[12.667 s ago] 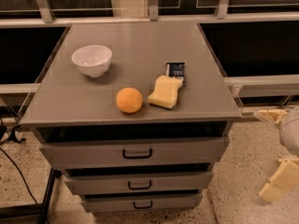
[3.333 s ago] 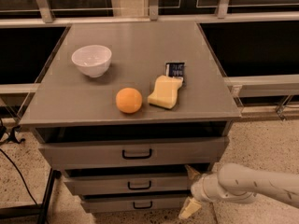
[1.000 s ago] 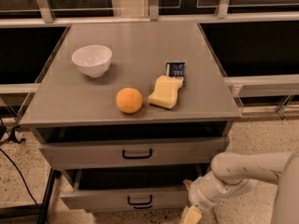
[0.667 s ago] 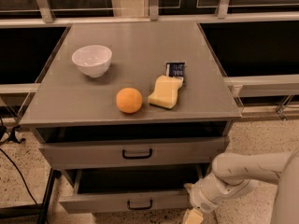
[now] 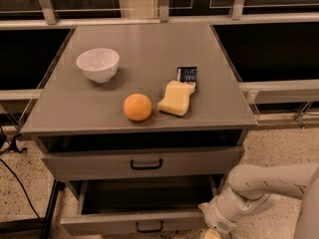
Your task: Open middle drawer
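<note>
The middle drawer (image 5: 114, 224) is pulled out toward me. Its dark inside shows, and its grey front with a small black bar handle (image 5: 149, 227) sits at the bottom edge of the camera view. My gripper (image 5: 210, 226) is low at the right end of that drawer front, at the end of my white arm (image 5: 264, 185), which comes in from the right. The gripper is partly cut off by the bottom edge. The top drawer (image 5: 142, 163) above is shut. The lowest drawer is hidden under the open one.
On the grey cabinet top (image 5: 144, 39) stand a white bowl (image 5: 98, 63), an orange (image 5: 137, 107), a yellow sponge (image 5: 175, 98) and a small dark packet (image 5: 187, 75). A black cable (image 5: 20, 183) runs over the speckled floor at left. Railings cross behind.
The middle drawer has slid slightly further out toward me over the last second. My gripper and arm stayed by the drawer front's right end.
</note>
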{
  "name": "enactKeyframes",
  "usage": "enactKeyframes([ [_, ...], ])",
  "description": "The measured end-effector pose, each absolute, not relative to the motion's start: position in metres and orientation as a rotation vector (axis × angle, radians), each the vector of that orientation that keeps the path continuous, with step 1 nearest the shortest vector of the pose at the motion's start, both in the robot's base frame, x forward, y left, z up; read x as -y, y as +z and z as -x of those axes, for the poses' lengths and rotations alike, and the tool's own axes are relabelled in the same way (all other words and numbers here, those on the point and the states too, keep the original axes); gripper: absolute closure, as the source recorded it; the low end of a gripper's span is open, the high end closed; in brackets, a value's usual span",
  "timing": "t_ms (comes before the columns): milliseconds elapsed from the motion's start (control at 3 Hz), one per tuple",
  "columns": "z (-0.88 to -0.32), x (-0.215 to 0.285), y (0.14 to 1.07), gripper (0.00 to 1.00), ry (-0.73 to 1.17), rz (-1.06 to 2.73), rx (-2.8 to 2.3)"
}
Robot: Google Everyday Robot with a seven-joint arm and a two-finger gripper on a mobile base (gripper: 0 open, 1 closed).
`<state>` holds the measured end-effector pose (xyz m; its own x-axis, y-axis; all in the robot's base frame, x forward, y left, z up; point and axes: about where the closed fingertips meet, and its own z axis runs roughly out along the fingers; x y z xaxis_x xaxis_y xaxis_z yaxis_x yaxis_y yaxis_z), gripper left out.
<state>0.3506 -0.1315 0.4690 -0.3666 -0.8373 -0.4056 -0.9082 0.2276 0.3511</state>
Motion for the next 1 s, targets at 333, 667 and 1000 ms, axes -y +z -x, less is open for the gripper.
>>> enactKeyframes([
  [333, -0.327, 0.133, 0.476, 0.00, 0.912, 1.699, -2.389],
  [667, -0.314, 0.133, 0.479, 0.00, 0.975, 1.712, -2.396],
  [1000, -0.314, 0.133, 0.479, 0.00, 0.975, 1.712, -2.396],
])
